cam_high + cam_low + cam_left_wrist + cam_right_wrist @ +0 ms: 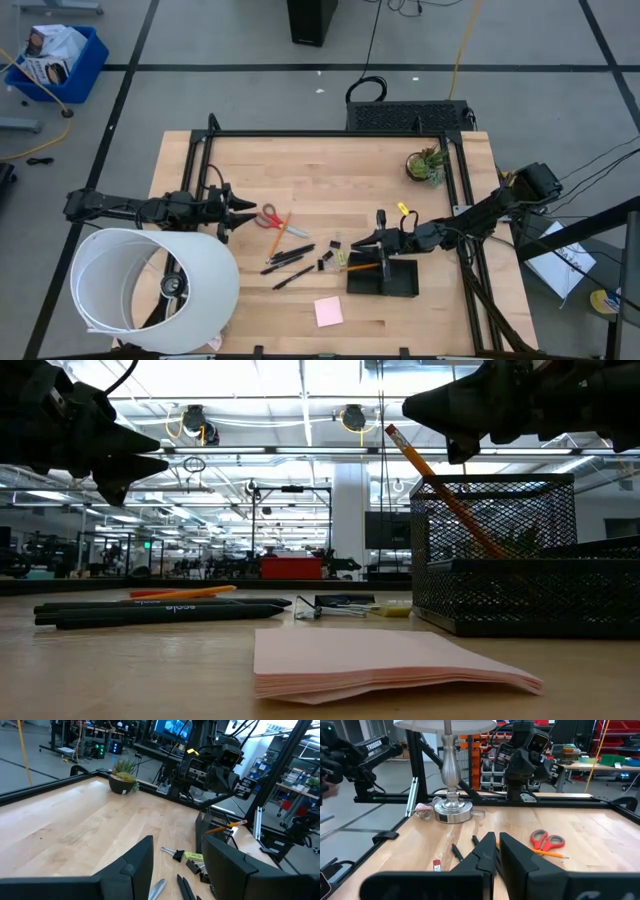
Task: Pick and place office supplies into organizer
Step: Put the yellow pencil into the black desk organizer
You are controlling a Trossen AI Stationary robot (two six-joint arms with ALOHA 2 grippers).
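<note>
On the bench [300,170], a light, stiff orange pencil [362,267] leans in the black organizer [383,278] at five o'clock, the closed, empty right pincer [355,245] above it; the left pincer [248,210] gapes empty near the red-handled scissors [273,219], best grasped at the blades.

**Readable text**

"TROSSEN" in white letters along the far arm [376,746], seen from the right wrist view. Small white print on a black pen [160,612] near the worktop's front edge, too blurred to make out.
</note>
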